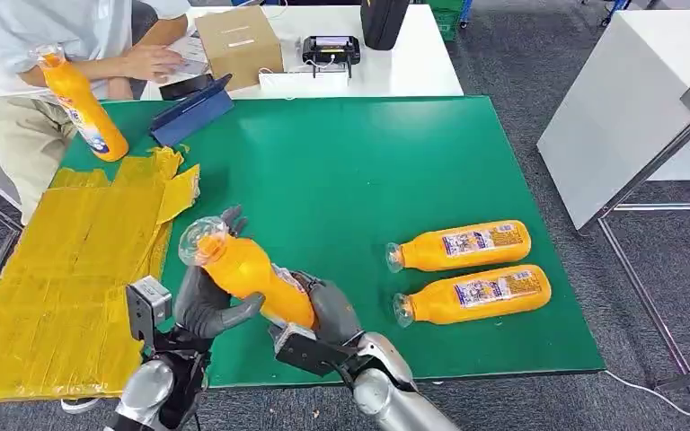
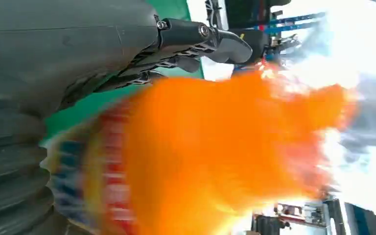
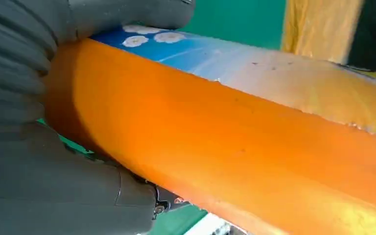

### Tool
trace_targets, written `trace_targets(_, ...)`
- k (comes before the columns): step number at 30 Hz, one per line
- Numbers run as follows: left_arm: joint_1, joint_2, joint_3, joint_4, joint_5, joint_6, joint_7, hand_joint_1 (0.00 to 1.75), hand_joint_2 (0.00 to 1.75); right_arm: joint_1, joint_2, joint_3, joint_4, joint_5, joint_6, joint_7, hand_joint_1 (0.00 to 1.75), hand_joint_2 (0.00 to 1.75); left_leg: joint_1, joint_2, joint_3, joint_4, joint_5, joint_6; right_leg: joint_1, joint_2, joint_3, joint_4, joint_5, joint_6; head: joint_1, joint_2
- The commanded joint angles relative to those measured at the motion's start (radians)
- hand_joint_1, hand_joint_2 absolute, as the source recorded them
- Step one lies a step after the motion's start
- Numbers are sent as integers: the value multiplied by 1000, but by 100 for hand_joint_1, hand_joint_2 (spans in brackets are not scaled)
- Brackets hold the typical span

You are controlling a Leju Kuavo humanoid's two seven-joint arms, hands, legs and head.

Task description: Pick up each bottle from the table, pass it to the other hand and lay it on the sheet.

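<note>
- Close in, the left hand [image 1: 205, 301] is open around the upper body of an orange bottle [image 1: 250, 274], thumb on the near side and darker fingers on the far side.
- Right beside it, the right hand [image 1: 328, 310] grips the lower, labelled end of the same bottle, so both hands are around it at once; the right wrist view shows the grey thumb pressed on the blue-and-white label.
- That bottle is lifted off the tabletop [image 1: 359, 171], tilted, its clear cap pointing up and away toward the yellow sheet [image 1: 63, 269].
- The sheet lies on the left part of the green tabletop, crinkled along its far edge, its near corner reaching the table's front edge.
- To the right, two more orange bottles lie on their sides, parallel and close together: a far bottle [image 1: 464, 245] and a near bottle [image 1: 476, 295], caps pointing left.
- At the far left a person [image 1: 72, 45] sits behind another orange bottle [image 1: 81, 103] that stands upright by the sheet's far corner.
- Beyond the green surface are a blue folder [image 1: 190, 112], a cardboard box [image 1: 239, 43], a small black device [image 1: 331, 50] and a white table [image 1: 624, 99] on grey carpet.
</note>
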Motion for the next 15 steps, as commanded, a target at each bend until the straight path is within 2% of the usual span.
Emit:
trace_targets(1, -68, -10, -27, 74, 5, 3, 0, 0, 175, -19, -14, 55, 103, 9, -3, -8, 175, 175, 2, -4, 5, -1, -2, -1, 1, 2, 6, -1, -2, -2, 0, 0)
trace_targets(7, -74, -8, -45, 88, -6, -4, -5, 0, 175, -18, -16, 56, 98, 13, -13, -15, 175, 175, 1, -3, 3, -1, -1, -1, 0, 0, 4, -1, -1, -1, 0, 0)
trace_targets(8, -74, -9, -46, 93, -10, -4, -6, 17, 175, -14, -17, 58, 84, 17, -20, -21, 175, 175, 1, -5, 6, 0, -2, -1, 0, 1, 7, -1, -3, -2, 0, 0)
trace_targets(13, -74, -8, -48, 96, -13, -4, -7, 17, 175, -11, -19, 60, 69, 18, -20, -23, 175, 175, 2, -4, 5, 0, -2, -1, 1, 1, 6, -1, -2, -2, 0, 0)
trace_targets(14, -74, -8, -48, 96, -17, -3, -7, 175, 175, -9, -21, 61, 62, 18, -21, -23, 175, 175, 1, -3, 4, 0, -1, -1, 0, 1, 5, -1, -2, -1, 0, 0)
trace_targets(15, -72, -10, -46, 99, -22, -1, -7, 175, 175, -5, -24, 64, 43, 22, -26, -26, 175, 175, 1, -3, 3, -1, -1, -1, 0, 1, 3, -1, -1, -1, 0, 0)
